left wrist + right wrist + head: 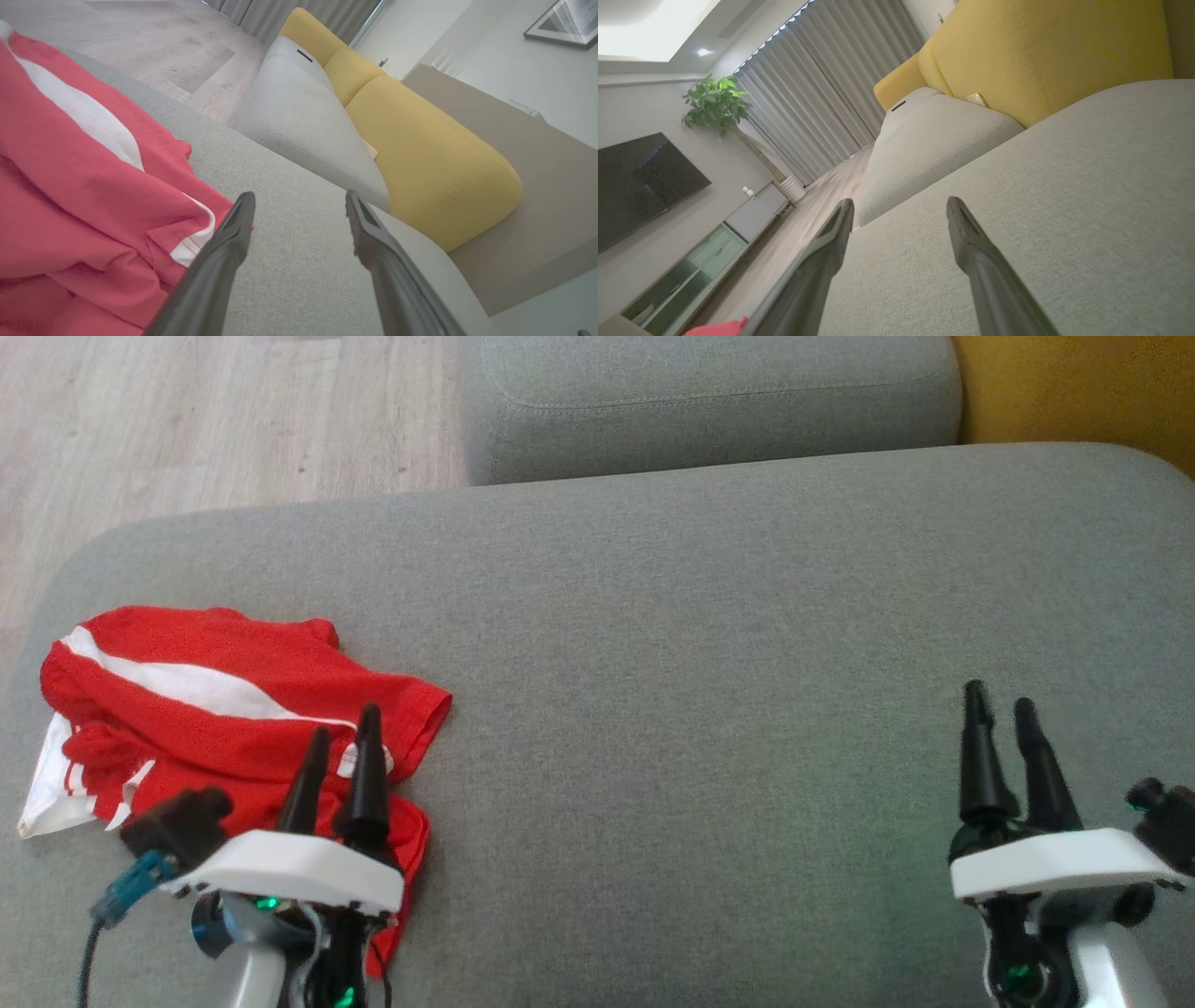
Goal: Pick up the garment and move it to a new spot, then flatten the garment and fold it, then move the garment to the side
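Head view: soft, even daylight, no hard shadows; mild grain, slight softness. Faint green tint on grey seat cushion [700,663] just left of right gripper [999,694], green lamps lit at its base. Thin soft shadow under garment [215,681] edge beside left gripper [344,721].

Left wrist view: bright; fingers [219,261] blurred toward bottom edge. Garment left of them soft, washed pinkish. Lines bend toward edges.

Right wrist view: ceiling light panel [649,28] far up-left of fingers blown out. Curtains [831,79] backlit; fingers out of focus.
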You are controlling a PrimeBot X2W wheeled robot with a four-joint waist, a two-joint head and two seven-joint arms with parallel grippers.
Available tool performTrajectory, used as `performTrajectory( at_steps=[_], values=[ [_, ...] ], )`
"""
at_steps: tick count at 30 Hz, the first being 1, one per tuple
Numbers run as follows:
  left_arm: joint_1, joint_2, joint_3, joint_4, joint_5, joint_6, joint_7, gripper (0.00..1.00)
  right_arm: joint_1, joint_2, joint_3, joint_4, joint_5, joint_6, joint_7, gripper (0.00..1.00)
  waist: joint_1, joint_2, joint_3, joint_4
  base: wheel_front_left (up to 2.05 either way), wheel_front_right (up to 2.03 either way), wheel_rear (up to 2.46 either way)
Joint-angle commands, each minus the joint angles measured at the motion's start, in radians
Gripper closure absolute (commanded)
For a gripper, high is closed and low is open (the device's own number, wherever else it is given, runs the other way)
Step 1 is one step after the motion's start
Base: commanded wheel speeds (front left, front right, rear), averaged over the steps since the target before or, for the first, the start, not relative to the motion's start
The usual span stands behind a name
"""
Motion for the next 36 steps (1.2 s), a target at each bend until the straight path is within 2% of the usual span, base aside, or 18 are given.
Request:
performTrajectory(
  at_steps=[1, 8, 23, 30, 36],
  values=[
    [-0.066, 0.023, -0.001, -0.042, 0.040, 0.015, -0.015, 0.00, -0.036, -0.007, 0.026, -0.042, -0.044, 0.004, -0.015, 0.00, 0.0000, 0.0000, -0.001, 0.001, 0.00, 0.00, 0.00],
    [-0.082, 0.069, -0.086, -0.036, 0.138, 0.084, -0.036, 0.00, -0.032, -0.007, 0.067, -0.037, -0.143, 0.005, -0.035, 0.00, 0.0000, 0.0000, -0.003, 0.002, 0.00, 0.00, 0.00],
    [-0.128, 0.149, -0.269, 0.016, 0.320, 0.188, -0.080, 0.00, -0.042, -0.008, 0.126, -0.031, -0.361, 0.006, -0.080, 0.00, 0.0000, 0.0000, -0.001, 0.003, 0.00, 0.00, 0.00],
    [-0.152, 0.166, -0.327, 0.003, 0.389, 0.240, -0.100, 0.00, -0.040, -0.008, 0.140, -0.045, -0.455, 0.006, -0.100, 0.00, 0.0000, 0.0000, 0.001, 0.013, 0.00, 0.00, 0.00],
    [-0.141, 0.149, -0.314, -0.040, 0.385, 0.262, -0.118, 0.00, -0.036, -0.009, 0.146, -0.066, -0.470, 0.007, -0.118, 0.00, 0.0000, 0.0000, 0.003, 0.022, 0.00, 0.00, 0.00]
  ],
)
